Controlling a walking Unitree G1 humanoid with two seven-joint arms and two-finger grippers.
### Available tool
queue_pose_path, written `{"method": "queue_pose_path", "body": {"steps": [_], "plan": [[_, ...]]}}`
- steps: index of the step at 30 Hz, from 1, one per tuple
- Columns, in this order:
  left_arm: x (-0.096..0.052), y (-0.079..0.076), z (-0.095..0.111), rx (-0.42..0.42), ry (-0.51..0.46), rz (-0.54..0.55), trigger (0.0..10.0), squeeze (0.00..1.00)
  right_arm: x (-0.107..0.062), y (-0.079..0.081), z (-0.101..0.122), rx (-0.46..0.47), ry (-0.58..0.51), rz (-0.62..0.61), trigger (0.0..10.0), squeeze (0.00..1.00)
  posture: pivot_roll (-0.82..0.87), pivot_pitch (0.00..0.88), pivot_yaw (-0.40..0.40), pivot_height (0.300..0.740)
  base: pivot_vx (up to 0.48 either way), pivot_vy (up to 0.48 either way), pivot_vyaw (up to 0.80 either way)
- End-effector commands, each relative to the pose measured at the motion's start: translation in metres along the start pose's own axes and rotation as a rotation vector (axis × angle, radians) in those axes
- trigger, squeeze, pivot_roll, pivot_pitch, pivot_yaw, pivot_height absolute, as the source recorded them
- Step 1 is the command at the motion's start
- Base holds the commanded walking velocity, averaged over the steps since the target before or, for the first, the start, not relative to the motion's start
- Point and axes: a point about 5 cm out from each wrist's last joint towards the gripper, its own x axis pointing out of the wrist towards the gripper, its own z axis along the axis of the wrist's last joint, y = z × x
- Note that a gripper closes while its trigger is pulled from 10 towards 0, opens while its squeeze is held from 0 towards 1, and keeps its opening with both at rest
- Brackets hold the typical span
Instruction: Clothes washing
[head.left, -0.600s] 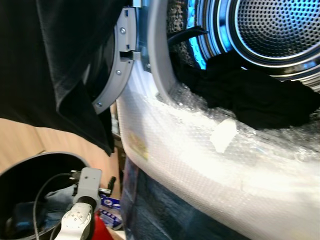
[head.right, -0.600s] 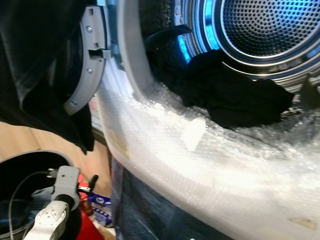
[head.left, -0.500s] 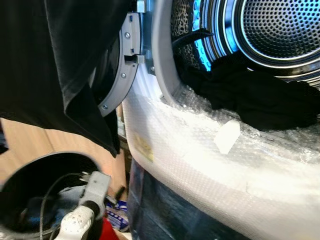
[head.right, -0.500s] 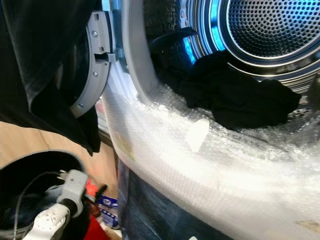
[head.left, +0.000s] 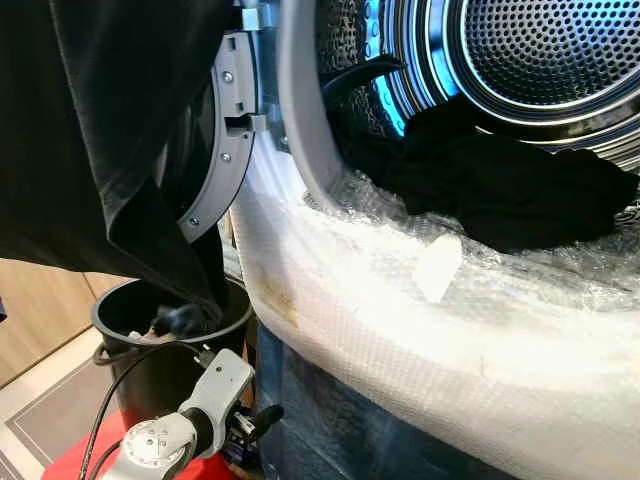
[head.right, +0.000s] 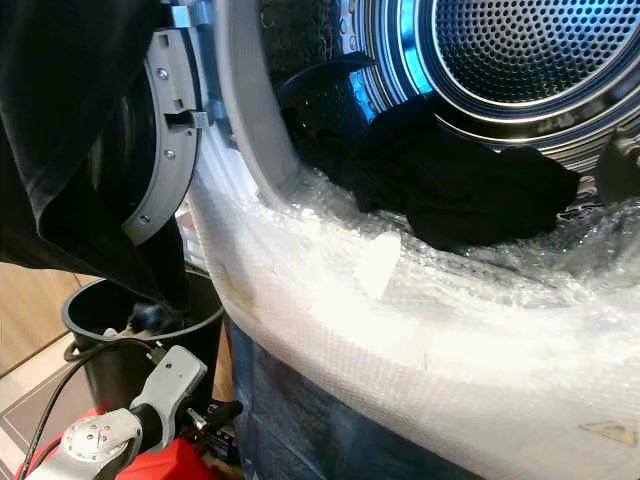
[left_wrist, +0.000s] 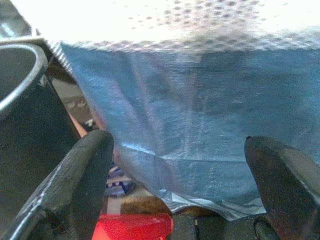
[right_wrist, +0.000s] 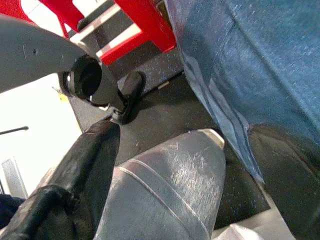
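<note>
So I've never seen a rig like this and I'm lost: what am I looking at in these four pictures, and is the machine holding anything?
The two wide pictures come from cameras in a walking robot's head. They face an open washing machine drum, with black clothes at its mouth and bubble wrap over the front. A dark garment hangs over the open door, above a black bucket. The silver left arm shows at the bottom. The other two pictures look along each wrist's two black fingers. The left pincer is open near blue sheeting; the right pincer is open too. Neither holds anything.
</note>
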Motion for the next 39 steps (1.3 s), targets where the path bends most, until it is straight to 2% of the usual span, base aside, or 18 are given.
{"method": "queue_pose_path", "body": {"steps": [1, 3, 7, 9, 17, 18, 19, 21, 24, 27, 28, 30, 32, 33, 34, 35, 36, 39], "plan": [[-0.001, 0.012, 0.008, -0.060, -0.015, 0.084, 10.0, 0.00, 0.001, -0.002, 0.007, -0.007, -0.023, -0.016, 10.0, 0.00, 0.00, 0.000, -0.017, 0.740, 0.000, 0.000, 0.00], [0.000, 0.009, 0.009, -0.103, -0.016, 0.038, 10.0, 0.00, 0.002, -0.002, 0.009, -0.009, -0.027, -0.017, 10.0, 0.00, 0.00, 0.000, -0.018, 0.740, 0.000, 0.000, 0.00], [-0.002, -0.009, 0.005, -0.085, 0.028, -0.142, 10.0, 0.00, 0.003, -0.001, 0.009, -0.018, -0.025, -0.011, 10.0, 0.00, 0.00, 0.000, -0.020, 0.740, 0.000, 0.000, 0.00], [-0.004, -0.032, -0.016, 0.004, 0.149, -0.355, 10.0, 0.00, 0.004, 0.000, 0.008, -0.016, -0.019, -0.015, 10.0, 0.00, 0.01, 0.000, -0.023, 0.740, 0.000, 0.000, 0.00], [0.018, -0.056, -0.058, -0.026, 0.333, -0.500, 10.0, 0.00, 0.005, -0.007, 0.017, 0.018, -0.042, -0.122, 10.0, 0.00, 0.00, 0.000, -0.023, 0.740, 0.000, 0.000, 0.00], [0.028, -0.060, -0.075, 0.043, 0.411, -0.498, 10.0, 0.00, 0.005, -0.011, 0.021, 0.070, -0.057, -0.187, 10.0, 0.00, 0.00, 0.000, -0.023, 0.740, 0.000, 0.000, 0.00], [0.032, -0.063, -0.081, 0.035, 0.430, -0.503, 10.0, 0.00, 0.005, -0.014, 0.023, 0.112, -0.065, -0.229, 10.0, 0.00, -0.01, 0.000, -0.023, 0.740, 0.000, 0.000, 0.00], [0.040, -0.070, -0.086, -0.047, 0.425, -0.504, 10.0, 0.00, 0.004, -0.020, 0.027, 0.210, -0.087, -0.325, 10.0, 0.00, -0.02, 0.000, -0.022, 0.740, 0.000, 0.000, 0.00], [0.041, -0.075, -0.082, -0.155, 0.367, -0.564, 10.0, 0.00, 0.004, -0.021, 0.028, 0.266, -0.104, -0.350, 10.0, 0.00, -0.03, 0.000, -0.011, 0.740, 0.000, 0.000, 0.00], [0.037, -0.054, -0.071, -0.397, 0.199, -0.548, 10.0, 0.00, 0.007, -0.018, 0.033, 0.341, -0.151, -0.338, 10.0, 0.00, -0.04, 0.000, -0.017, 0.740, 0.000, 0.000, 0.00], [0.036, -0.043, -0.079, -0.407, 0.205, -0.525, 10.0, 0.00, 0.008, -0.017, 0.035, 0.364, -0.165, -0.337, 10.0, 0.00, -0.03, 0.000, -0.023, 0.740, 0.000, 0.000, 0.00], [0.034, -0.037, -0.095, -0.315, 0.285, -0.521, 10.0, 0.00, 0.010, -0.014, 0.034, 0.362, -0.152, -0.332, 10.0, 0.00, -0.02, 0.000, -0.028, 0.740, 0.000, 0.000, 0.00], [0.032, -0.034, -0.100, -0.330, 0.296, -0.542, 10.0, 0.00, 0.012, -0.012, 0.033, 0.341, -0.138, -0.326, 10.0, 0.00, -0.02, 0.000, -0.027, 0.740, 0.000, 0.000, 0.00], [0.032, -0.033, -0.096, -0.417, 0.252, -0.567, 10.0, 0.00, 0.012, -0.011, 0.032, 0.340, -0.133, -0.323, 10.0, 0.00, -0.01, 0.000, -0.024, 0.740, 0.000, 0.000, 0.00], [0.031, -0.030, -0.086, -0.593, 0.150, -0.630, 10.0, 0.00, 0.012, -0.011, 0.032, 0.343, -0.130, -0.323, 10.0, 0.00, -0.01, 0.000, -0.024, 0.740, 0.000, 0.000, 0.00], [0.031, -0.030, -0.086, -0.593, 0.150, -0.630, 10.0, 0.00, 0.012, -0.011, 0.032, 0.343, -0.130, -0.323, 10.0, 0.00, -0.01, 0.000, -0.024, 0.740, 0.000, 0.000, 0.00], [0.031, -0.021, -0.082, -0.752, 0.077, -0.642, 10.0, 0.00, 0.012, -0.012, 0.032, 0.353, -0.134, -0.328, 10.0, 0.00, -0.03, 0.000, -0.014, 0.740, 0.000, 0.000, 0.00], [0.030, -0.014, -0.092, -0.825, 0.103, -0.624, 10.0, 0.00, 0.011, -0.012, 0.033, 0.365, -0.142, -0.332, 10.0, 0.00, -0.04, 0.000, -0.016, 0.740, 0.000, 0.000, 0.00]]}}
